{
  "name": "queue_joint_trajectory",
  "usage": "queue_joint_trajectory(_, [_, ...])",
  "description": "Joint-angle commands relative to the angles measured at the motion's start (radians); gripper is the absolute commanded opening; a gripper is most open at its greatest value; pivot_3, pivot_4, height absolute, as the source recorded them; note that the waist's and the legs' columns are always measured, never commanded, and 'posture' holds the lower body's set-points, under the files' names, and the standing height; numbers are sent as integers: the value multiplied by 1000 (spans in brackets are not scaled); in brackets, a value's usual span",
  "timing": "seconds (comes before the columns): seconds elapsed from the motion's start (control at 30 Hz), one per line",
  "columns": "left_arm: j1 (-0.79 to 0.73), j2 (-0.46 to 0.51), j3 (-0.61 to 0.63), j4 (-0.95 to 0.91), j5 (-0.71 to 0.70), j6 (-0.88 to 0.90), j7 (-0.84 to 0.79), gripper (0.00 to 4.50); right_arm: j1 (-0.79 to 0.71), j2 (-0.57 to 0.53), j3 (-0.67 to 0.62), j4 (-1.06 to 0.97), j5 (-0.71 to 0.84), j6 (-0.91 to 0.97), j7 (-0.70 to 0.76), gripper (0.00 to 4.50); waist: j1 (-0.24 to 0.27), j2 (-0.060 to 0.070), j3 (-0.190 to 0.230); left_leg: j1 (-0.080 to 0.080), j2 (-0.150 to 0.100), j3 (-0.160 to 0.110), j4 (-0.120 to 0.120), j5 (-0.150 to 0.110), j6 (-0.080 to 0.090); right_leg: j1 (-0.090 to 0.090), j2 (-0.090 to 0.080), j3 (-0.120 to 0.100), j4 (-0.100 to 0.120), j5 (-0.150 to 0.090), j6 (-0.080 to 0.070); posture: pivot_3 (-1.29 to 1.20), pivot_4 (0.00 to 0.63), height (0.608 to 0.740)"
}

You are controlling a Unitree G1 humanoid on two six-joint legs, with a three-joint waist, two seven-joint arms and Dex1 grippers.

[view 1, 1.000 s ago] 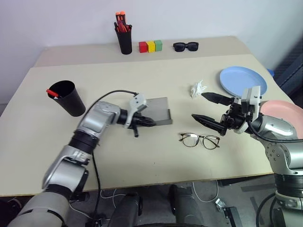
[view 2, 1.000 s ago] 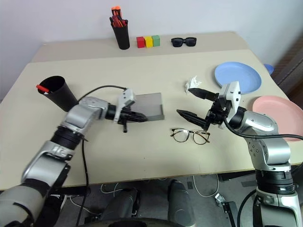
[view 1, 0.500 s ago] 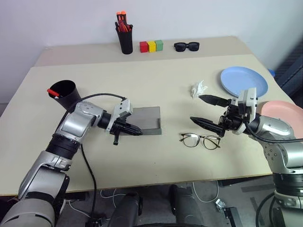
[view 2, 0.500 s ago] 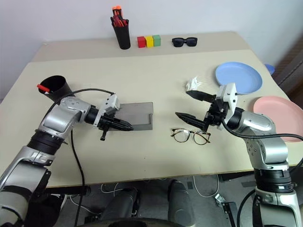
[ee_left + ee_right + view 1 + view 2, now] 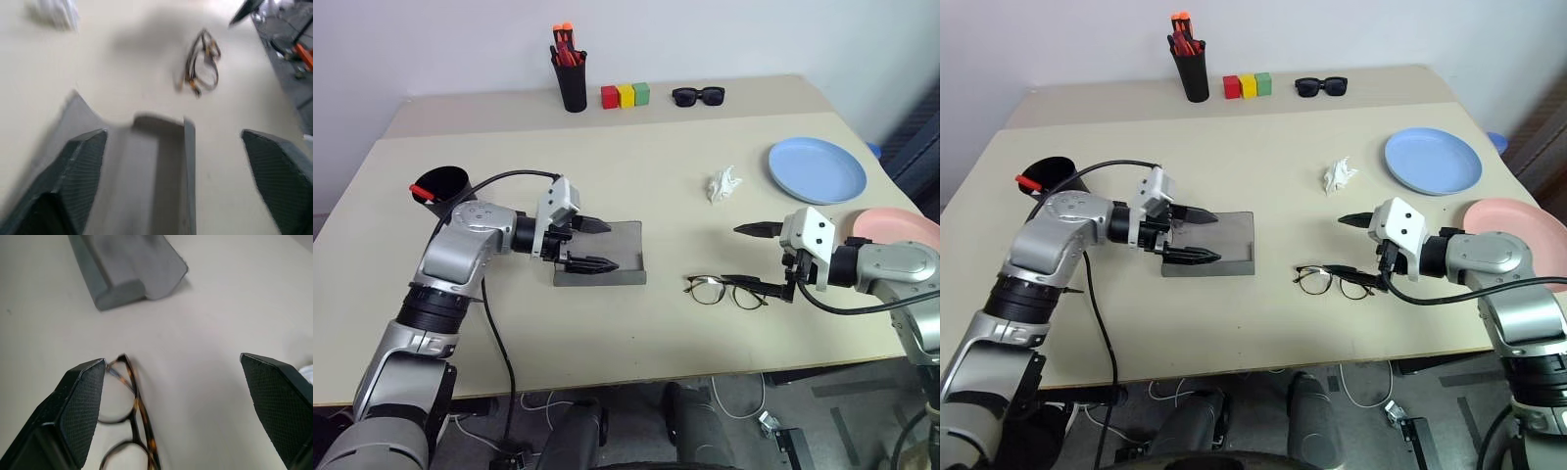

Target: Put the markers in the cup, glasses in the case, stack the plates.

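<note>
The grey case (image 5: 619, 257) lies mid-table, left of centre. My left gripper (image 5: 610, 245) hovers over its left part, open and holding nothing; the left wrist view shows the case (image 5: 156, 161) between the fingers (image 5: 73, 166). The wire-rimmed glasses (image 5: 726, 290) lie to the right of the case. My right gripper (image 5: 732, 257) is open just above them, its lower finger close over the frame; the glasses (image 5: 128, 411) sit next to one finger (image 5: 78, 411). The black cup (image 5: 442, 186) at far left holds a red-ended marker (image 5: 421, 193). The blue plate (image 5: 817, 168) and pink plate (image 5: 901, 227) lie apart at right.
A crumpled white paper (image 5: 722, 184) lies between the case and the blue plate. At the back stand a black pen holder (image 5: 572, 83) with orange-capped pens, three coloured blocks (image 5: 626, 95) and black sunglasses (image 5: 697, 95).
My left gripper, shut at the case, slid it left and nearer, then opened and rose. My right gripper sank and rolled over the glasses, staying open.
</note>
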Motion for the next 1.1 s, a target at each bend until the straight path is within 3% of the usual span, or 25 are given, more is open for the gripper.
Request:
queue_joint_trajectory(0.03, [74, 38, 119, -130, -95, -16, -3, 4429, 17, -41, 38, -34, -81, -39, 0, 4500, 0, 0, 0, 0, 0, 0, 0, 0, 0, 0, 0, 0, 0, 0, 0, 0, 150, 740])
queue_joint_trajectory(0.3, [310, 83, 278, -261, -178, -93, 24, 4429, 29, -31, 96, -11, -141, -11, -20, 4500, 6, 0, 0, 0, 1, 0, 0, 0, 0, 0, 0, 0, -1, 0, 0, 0, 150, 740])
queue_joint_trajectory(0.4, [371, 89, 291, -293, -168, -134, 46, 4500, 17, -35, 124, 26, -184, -28, -23, 3640, 7, 0, 0, 0, 1, 0, 0, 0, 0, 1, 0, 0, -1, 0, 0, 0, 150, 740])
queue_joint_trajectory(0.43, [385, 89, 292, -303, -170, -138, 57, 4500, 16, -38, 132, 39, -200, -39, -23, 3221, 8, 0, 0, 0, 1, 1, 0, 0, 0, 1, 0, 0, -1, 0, 0, 0, 150, 740])
queue_joint_trajectory(0.47, [395, 90, 292, -314, -175, -138, 65, 4500, 17, -42, 139, 46, -206, -41, -16, 2528, 8, 0, 0, 0, 1, 1, 0, 0, 0, 1, 0, 0, -1, 0, 0, 0, 150, 740])
queue_joint_trajectory(0.5, [403, 89, 291, -323, -179, -137, 72, 4500, 19, -45, 144, 51, -216, -54, -12, 2179, 7, 0, 0, 0, 1, 1, 0, 0, 0, 1, 0, 0, -1, 0, 0, 0, 150, 740])
queue_joint_trajectory(0.8, [416, 98, 281, -349, -216, -112, 112, 4500, 0, -37, 149, 75, -234, -75, 15, 2179, 5, 0, 0, 0, 1, 1, 0, 0, 0, 1, 0, 0, -1, 0, 0, 0, 150, 740])
queue_joint_trajectory(0.87, [415, 98, 275, -348, -215, -119, 113, 4500, -11, -36, 151, 81, -234, -71, 21, 1632, 6, 0, 0, 0, 1, 1, 0, 0, 0, 1, 0, 0, -1, 0, 0, 0, 150, 740])
queue_joint_trajectory(1.0, [411, 98, 269, -344, -216, -118, 117, 4500, -24, -38, 157, 75, -239, -68, 30, 38, 6, 0, 0, 0, 1, 1, 0, 0, 0, 1, 0, 0, -1, 0, -1, 0, 150, 740])
queue_joint_trajectory(1.1, [415, 102, 271, -341, -220, -113, 118, 4500, -34, -35, 158, 67, -238, -56, 32, 38, 6, 0, 0, 0, 1, 1, 0, 0, 0, 1, 0, 0, -1, 0, -1, 0, 150, 740])
